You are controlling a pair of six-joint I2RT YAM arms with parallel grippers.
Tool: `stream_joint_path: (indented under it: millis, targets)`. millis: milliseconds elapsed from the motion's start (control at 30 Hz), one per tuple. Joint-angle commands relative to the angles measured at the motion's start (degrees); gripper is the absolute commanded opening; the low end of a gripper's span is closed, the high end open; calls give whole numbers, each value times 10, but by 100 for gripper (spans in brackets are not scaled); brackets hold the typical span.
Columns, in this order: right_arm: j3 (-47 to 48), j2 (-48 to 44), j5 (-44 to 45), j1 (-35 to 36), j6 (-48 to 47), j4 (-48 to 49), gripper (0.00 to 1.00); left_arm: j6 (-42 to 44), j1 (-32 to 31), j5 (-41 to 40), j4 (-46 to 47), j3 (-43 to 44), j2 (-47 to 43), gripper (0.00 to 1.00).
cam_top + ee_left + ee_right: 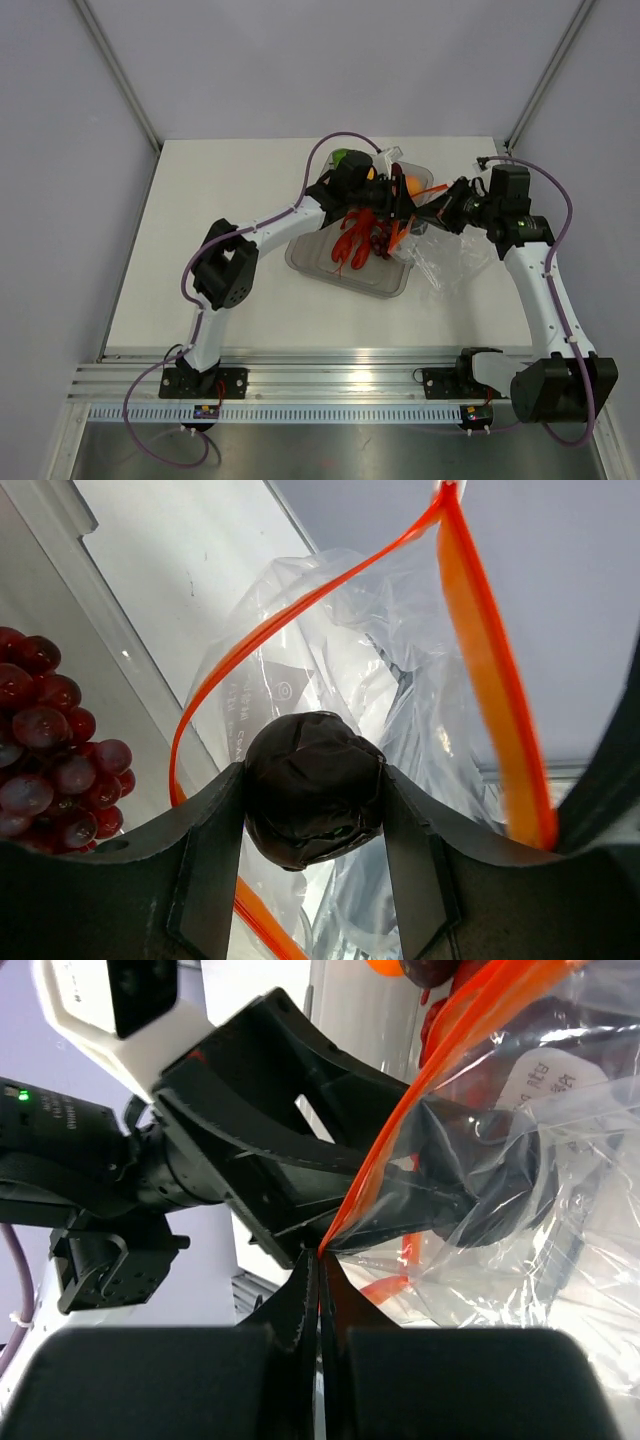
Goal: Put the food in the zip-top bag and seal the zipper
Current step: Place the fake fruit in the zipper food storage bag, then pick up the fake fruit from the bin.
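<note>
The left wrist view shows the left gripper point(313, 815) about half open, its two fingers pressed against either side of the dark plum point(312, 780), which it holds right at the open mouth of the zip-top bag point(330, 650). The zipper point(485, 650) curves around the plum as a red-orange loop. At the left edge of this view lie the purple grapes point(50, 750), which the overhead view also shows. The right wrist view gives the other side of the hold: the right gripper point(320, 1280) is fully closed, pinching the zipper strip where it bends and holding the mouth up. The left gripper's fingertips and the plum show as dark shapes through the clear plastic, just inside the bag's mouth. Only the overhead view shows the wider layout. The two arms meet above the far right part of the tray point(380, 285), the bag's body trails down to the tabletop point(230, 180) on the right, the red lobster point(355, 240) lies in the tray, and the green pepper point(340, 156) sits just beyond the left arm's wrist.
</note>
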Motion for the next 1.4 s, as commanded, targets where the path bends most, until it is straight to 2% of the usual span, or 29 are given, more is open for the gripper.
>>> stream_joint_path:
  millis: [0,133,167,300,467,633,800,933,1100,1167,1233,1367]
  targets:
    - [-17,-14,-20,2,27,41,0,-5,-2,17,28,29,-3,0]
    - [-25,-18,-7,2,25,38,0,15,-2,40,12,29,-8,47]
    - [-27,-19,-5,2,24,37,0,19,-2,45,-2,28,-12,66]
    - [-40,-22,9,3,27,40,0,59,-2,50,-50,23,-48,81]
    - [-50,-28,20,2,32,45,0,114,-3,54,-116,7,-109,86]
    - [-49,-35,39,2,26,36,0,165,10,28,-176,-8,-161,82]
    - [-44,-47,61,3,17,18,0,173,47,26,-177,-45,-205,78]
    - [-37,-55,76,2,11,4,0,169,89,8,-190,-52,-193,77]
    - [-20,-69,102,3,-7,-28,0,186,91,-173,-286,23,-119,75]
    - [-19,-71,107,3,-12,-38,0,181,90,-237,-294,54,-80,75]
    - [-20,-75,108,3,-14,-42,0,165,89,-271,-301,73,-40,77]
    - [-29,-80,105,2,-16,-42,0,139,85,-345,-323,170,38,78]
